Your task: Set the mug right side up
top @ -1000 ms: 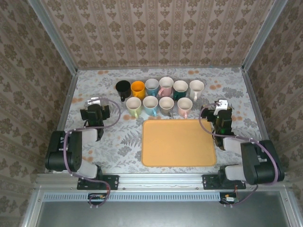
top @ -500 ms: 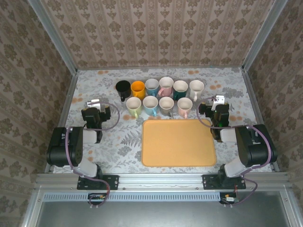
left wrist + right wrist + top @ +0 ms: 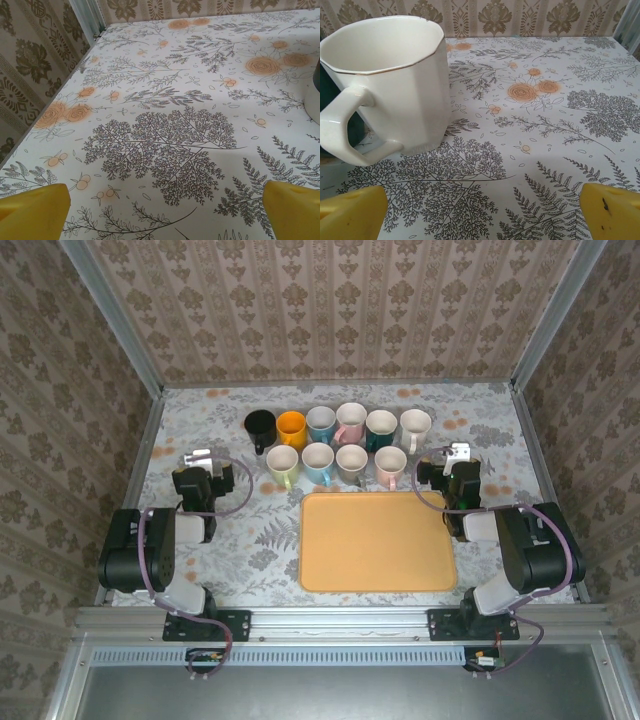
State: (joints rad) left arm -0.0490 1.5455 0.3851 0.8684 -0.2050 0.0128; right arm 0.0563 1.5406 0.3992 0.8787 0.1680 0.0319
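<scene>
10 mugs, 2 rows, just behind orange tray; L arm left of them, R arm right.

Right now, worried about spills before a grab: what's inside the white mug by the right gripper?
The white mug stands mouth up. Its upper inner wall is bare; its near wall hides the bottom, so anything lying there is unseen.

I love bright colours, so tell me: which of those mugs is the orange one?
The orange mug, second from the left in the back row, between the black mug and a light blue mug. No other mug there has that colour.
</scene>
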